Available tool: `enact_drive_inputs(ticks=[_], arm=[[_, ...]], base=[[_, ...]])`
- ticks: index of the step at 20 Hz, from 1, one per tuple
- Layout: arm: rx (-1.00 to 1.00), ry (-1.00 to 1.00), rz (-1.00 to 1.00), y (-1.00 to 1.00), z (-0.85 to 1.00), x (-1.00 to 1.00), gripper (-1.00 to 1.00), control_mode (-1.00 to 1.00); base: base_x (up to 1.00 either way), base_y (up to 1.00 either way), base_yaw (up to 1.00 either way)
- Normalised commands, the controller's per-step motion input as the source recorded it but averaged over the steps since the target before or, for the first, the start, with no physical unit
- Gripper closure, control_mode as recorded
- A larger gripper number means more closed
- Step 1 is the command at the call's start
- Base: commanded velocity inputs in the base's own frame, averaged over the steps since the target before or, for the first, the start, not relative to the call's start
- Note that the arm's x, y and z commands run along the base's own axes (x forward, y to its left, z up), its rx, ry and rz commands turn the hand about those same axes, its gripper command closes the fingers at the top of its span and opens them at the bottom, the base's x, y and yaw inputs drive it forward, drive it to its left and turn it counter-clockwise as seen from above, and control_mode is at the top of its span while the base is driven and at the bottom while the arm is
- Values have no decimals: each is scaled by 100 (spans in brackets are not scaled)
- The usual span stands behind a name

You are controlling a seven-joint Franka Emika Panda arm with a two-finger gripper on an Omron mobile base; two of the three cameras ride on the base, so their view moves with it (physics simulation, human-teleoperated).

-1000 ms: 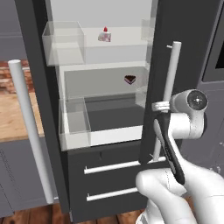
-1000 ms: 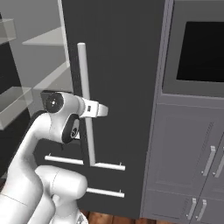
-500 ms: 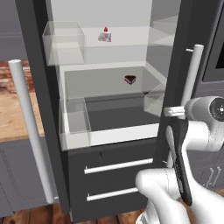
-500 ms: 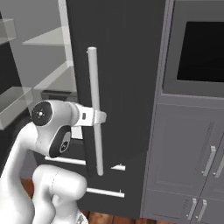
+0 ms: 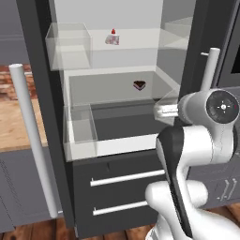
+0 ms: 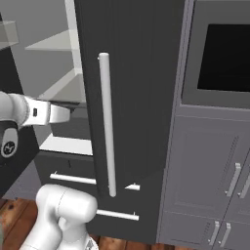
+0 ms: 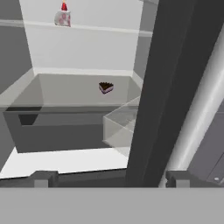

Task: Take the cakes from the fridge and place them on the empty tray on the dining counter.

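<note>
The fridge (image 5: 117,192) stands open, its white interior showing. On the upper shelf sits the white cake with a red berry (image 5: 112,38) (image 7: 63,16). The dark chocolate cake (image 5: 139,85) (image 7: 105,87) lies on the shelf below, toward the back. My gripper (image 7: 111,179) is open, its fingertips wide apart and holding nothing. It hovers at the right door's inner edge (image 7: 153,96), with the white bar handle (image 6: 107,122) (image 7: 197,122) just past the right fingertip. The hand (image 5: 164,111) (image 6: 51,113) points into the fridge. The empty tray and the dining counter are out of view.
Clear bins (image 5: 70,44) (image 5: 79,133) sit at the left of the shelves and another (image 7: 120,127) on the right door. The left door's handle (image 5: 30,140) juts forward. A wood-topped counter (image 5: 14,124) lies left. A wall oven (image 6: 227,58) and grey cabinets (image 6: 210,190) stand right.
The right fridge door has swung further open with my hand. The gripper has let go of the bar handle and its jaws have spread wide.
</note>
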Motion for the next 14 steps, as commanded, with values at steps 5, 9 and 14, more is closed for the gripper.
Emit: enact_drive_inputs(ticks=[5,9,14], arm=[[0,0,0,13,1,83,-100,-100],[0,0,0,28,-3,72,-100,-100],[0,0,0,36,-11,82,-100,-100]], base=[[0,0,0],[0,0,0],[0,0,0]])
